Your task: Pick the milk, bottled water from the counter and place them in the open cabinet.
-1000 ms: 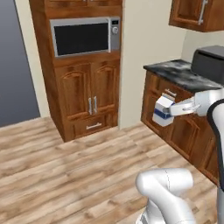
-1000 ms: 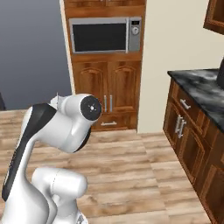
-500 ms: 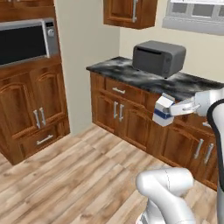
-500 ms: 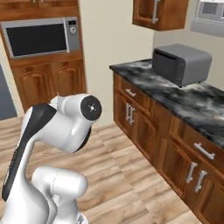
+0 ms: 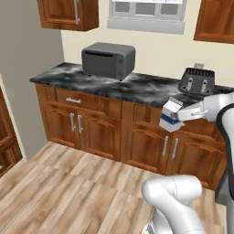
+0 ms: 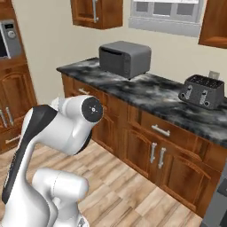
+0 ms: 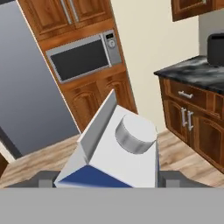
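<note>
Left base view has the milk held up off the floor in front of the lower cabinet doors, the jaws closed on it from the right. Behind it runs the marbled bench, carrying a grey toaster oven and a black toaster.

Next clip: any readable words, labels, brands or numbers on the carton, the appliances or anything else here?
None can be read.
Milk: plain white with a blue band, no print, held in the gripper.
Microwave: control panel too small and blurred to read.
Toaster oven: no markings.
Toaster: knobs, no legible text.
</note>
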Available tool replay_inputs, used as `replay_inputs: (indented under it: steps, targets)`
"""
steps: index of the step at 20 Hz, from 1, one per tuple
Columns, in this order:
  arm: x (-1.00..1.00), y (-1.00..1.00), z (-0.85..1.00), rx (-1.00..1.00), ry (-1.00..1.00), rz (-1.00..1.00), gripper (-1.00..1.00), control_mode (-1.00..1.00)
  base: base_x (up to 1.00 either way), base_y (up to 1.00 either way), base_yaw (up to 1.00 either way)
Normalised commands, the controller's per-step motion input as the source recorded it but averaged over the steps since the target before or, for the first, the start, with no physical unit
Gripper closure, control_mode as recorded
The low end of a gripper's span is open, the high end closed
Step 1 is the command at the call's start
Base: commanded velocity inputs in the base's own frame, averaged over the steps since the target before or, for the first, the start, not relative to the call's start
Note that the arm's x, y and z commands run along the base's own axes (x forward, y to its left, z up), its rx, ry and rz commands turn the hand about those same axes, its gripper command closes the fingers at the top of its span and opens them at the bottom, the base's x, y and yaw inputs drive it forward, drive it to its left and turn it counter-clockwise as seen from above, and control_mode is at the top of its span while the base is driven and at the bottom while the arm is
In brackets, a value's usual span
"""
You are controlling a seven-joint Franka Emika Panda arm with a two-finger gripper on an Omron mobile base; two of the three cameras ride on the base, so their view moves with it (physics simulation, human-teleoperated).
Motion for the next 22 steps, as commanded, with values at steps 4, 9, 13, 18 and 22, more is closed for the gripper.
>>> replay_inputs:
  steps: [4, 9, 13, 18, 22]
  targets:
    - [0.00, 0.00, 0.00, 0.00, 0.00, 0.00, 1.00, 1.00, 0.00, -0.34, -0.52]
    - [0.00, 0.00, 0.00, 0.00, 0.00, 0.00, 1.00, 1.00, 0.11, -0.11, -0.49]
    - [0.00, 0.00, 0.00, 0.00, 0.00, 0.00, 1.00, 1.00, 0.40, 0.00, -0.41]
    - [0.00, 0.00, 0.00, 0.00, 0.00, 0.00, 1.00, 1.00, 0.51, 0.00, -0.37]
    - [0.00, 0.00, 0.00, 0.00, 0.00, 0.00, 1.00, 1.00, 0.57, 0.05, -0.37]
